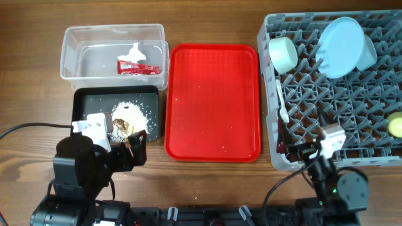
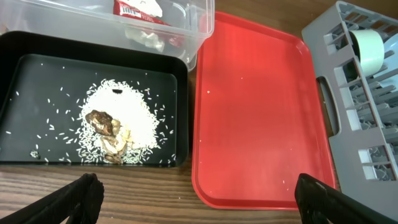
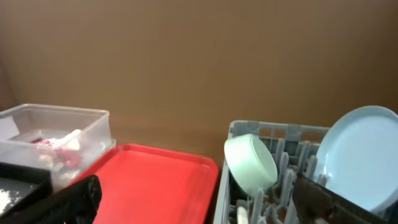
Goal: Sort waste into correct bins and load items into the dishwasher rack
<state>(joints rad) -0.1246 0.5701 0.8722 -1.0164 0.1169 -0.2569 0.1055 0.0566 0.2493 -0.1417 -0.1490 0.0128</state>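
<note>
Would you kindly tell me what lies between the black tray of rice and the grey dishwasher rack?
Only the flat red tray lies between the black tray and the rack, seen plainly in the overhead view.

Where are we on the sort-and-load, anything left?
Nearly finished. Done: wrapper in the clear tub, rice scraps in the black tray; plate, green bowl, blue bowl, yellow cup and a white utensil sit in the rack. In hand: nothing, left gripper and right gripper open. Left: a few grains on the red tray; I cannot find a second utensil.
</note>
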